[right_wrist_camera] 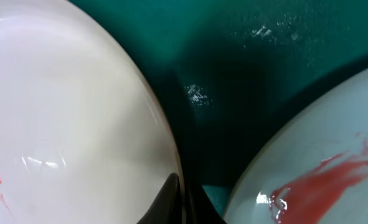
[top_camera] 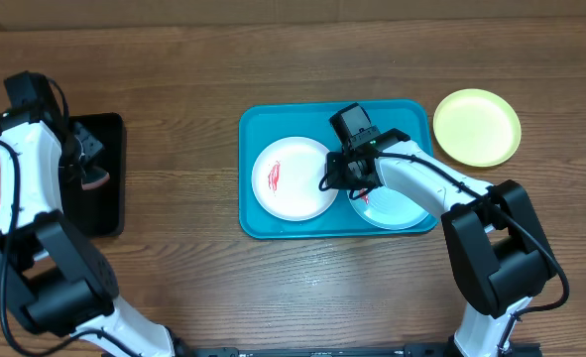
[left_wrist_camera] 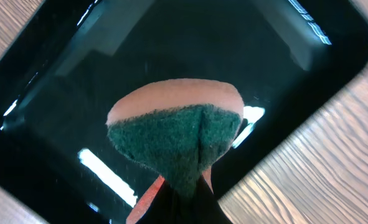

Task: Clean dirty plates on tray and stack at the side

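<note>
Overhead, the right claw sits low over the teal tray, between the red-smeared white plate and the blue-rimmed plate; how far it is open I cannot tell. The left claw pinches a green sponge above the black tray.

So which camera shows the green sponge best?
The left wrist view: the sponge fills the middle, green scrubby side showing, over the black tray. Overhead shows only a tiny bit beside the left arm. The right wrist view misses it.
</note>
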You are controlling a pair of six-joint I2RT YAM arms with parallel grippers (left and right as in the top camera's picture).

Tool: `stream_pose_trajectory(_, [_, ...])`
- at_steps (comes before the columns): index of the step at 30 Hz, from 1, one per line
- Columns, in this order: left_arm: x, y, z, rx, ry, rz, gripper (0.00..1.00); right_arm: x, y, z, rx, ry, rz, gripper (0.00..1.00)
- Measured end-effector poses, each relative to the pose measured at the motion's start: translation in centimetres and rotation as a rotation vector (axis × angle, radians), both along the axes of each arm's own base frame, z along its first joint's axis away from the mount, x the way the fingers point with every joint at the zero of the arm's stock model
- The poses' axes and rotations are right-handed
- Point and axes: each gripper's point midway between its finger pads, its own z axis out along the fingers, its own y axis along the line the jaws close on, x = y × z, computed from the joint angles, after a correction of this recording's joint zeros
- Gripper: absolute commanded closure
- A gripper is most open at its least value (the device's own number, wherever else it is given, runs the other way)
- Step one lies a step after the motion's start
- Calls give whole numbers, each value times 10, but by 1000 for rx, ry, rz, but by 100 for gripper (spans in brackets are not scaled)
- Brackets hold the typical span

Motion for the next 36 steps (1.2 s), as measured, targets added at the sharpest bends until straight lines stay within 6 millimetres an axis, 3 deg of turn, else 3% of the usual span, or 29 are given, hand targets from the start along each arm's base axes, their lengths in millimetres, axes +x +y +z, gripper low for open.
stream_pose_trajectory(10, [-15, 31, -60, -49, 100, 71, 96, -4, 2, -1, 7, 19, -32, 96])
stream_pose_trajectory(15, [-15, 37, -71, -83, 90, 57, 96, -3, 3, 0, 9, 18, -34, 96])
stream_pose_trajectory(25, [-7, 20, -82, -191, 56, -59, 96, -2, 4, 0, 14, 10, -33, 96])
stream_pose_trajectory(30, [-16, 16, -66, -248, 101, -81, 96, -2, 4, 0, 14, 10, -34, 96])
stream_pose_trajectory(34, [-2, 26, -27, -234, 61, -82, 96, -1, 4, 0, 15, 7, -34, 96])
stream_pose_trajectory(36, [11, 37, 2, -196, 5, -83, 96, -1, 4, 1, 16, 6, -34, 96])
